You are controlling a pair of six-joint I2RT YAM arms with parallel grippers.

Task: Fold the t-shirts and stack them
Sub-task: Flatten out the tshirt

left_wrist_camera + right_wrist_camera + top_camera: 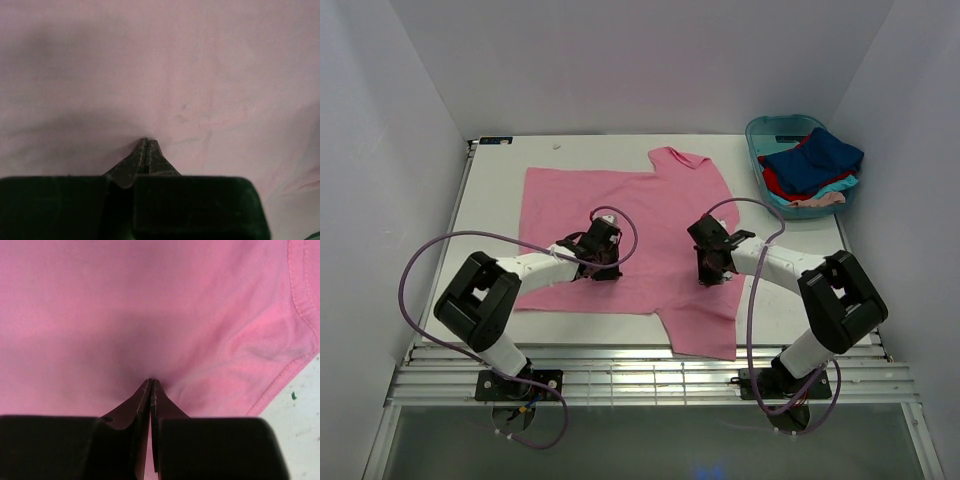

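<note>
A pink t-shirt [650, 205] lies spread flat on the white table [495, 200], neck to the right and one sleeve towards the near edge. My left gripper [604, 266] is shut, its tips pressed down on the shirt's middle; the left wrist view has the closed tips [146, 141] touching pink cloth [200, 75]. My right gripper [712, 274] is likewise shut, tips [152, 381] on the shirt [150, 300] near a hemmed edge. More t-shirts lie heaped in the tub: dark blue [828, 152], red [780, 182], turquoise [837, 187], pale pink [820, 200].
The teal plastic tub [760, 140] stands at the back right corner of the table. White walls close in the table on the left, back and right. A metal rail [640, 385] runs along the near edge by the arm bases.
</note>
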